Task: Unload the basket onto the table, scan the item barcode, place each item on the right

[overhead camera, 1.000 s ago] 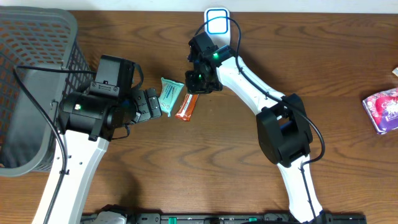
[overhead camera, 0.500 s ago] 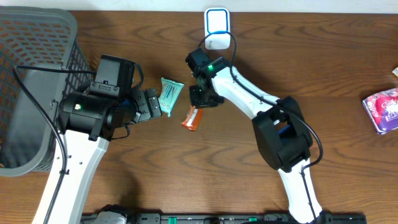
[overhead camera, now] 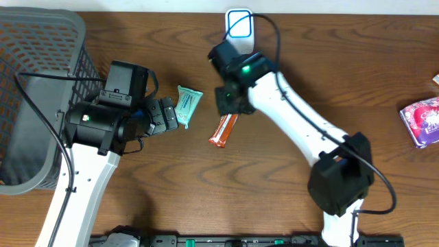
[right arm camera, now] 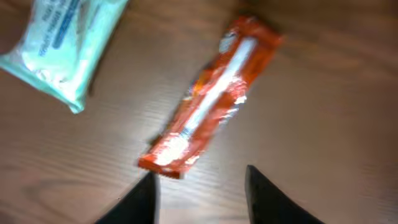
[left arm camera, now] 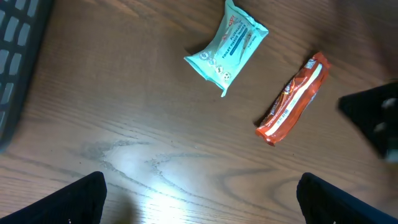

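Wood tabletop (overhead camera: 137,27), basket (overhead camera: 31,82) far left. Orange snack bar (overhead camera: 224,130) lies flat near teal wipes pack (overhead camera: 188,104) (not touching). Right gripper (right arm camera: 198,196) hangs over the bar, fingers parted, empty. Left gripper (left arm camera: 199,205) is spread wide, empty.

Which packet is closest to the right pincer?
The orange snack bar, lying just ahead of the right pincer; the teal packet sits farther off, the pink packet far away.

One orange snack bar (overhead camera: 224,130), one teal wipes packet (overhead camera: 187,106), one pink packet (overhead camera: 422,121), one white scanner (overhead camera: 239,24), one grey basket (overhead camera: 41,48).
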You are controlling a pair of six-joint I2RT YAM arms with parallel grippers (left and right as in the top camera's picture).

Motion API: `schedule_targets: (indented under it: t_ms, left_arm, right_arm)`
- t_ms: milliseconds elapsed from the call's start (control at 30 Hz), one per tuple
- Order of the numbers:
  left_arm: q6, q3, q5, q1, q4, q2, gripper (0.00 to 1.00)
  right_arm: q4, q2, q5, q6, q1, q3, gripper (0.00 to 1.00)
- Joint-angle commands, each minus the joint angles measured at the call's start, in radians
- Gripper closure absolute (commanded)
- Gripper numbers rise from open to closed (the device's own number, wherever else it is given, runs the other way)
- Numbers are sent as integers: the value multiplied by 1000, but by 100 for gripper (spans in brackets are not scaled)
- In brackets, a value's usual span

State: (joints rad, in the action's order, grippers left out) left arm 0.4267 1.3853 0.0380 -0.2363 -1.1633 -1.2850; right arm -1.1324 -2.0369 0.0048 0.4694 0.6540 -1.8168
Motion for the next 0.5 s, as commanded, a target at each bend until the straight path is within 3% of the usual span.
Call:
schedule_targets:
  t_ms: [0, 100, 233, 467]
  left_arm:
    - [5, 5, -13, 2, -3, 0, 2]
    - [5, 5, -13, 2, -3, 0, 2]
    - [5, 5, -13, 2, -3, 0, 2]
    - [5, 5, -13, 2, -3, 0, 2]
  right_arm:
    - [14, -58, 26, 42, 53, 21, 84]
    - [13, -125, 39, 81, 85, 21, 95]
    - [-5, -203, 13, 83, 91, 22, 97]
    - [-39, -258, 68, 64, 75, 22, 84]
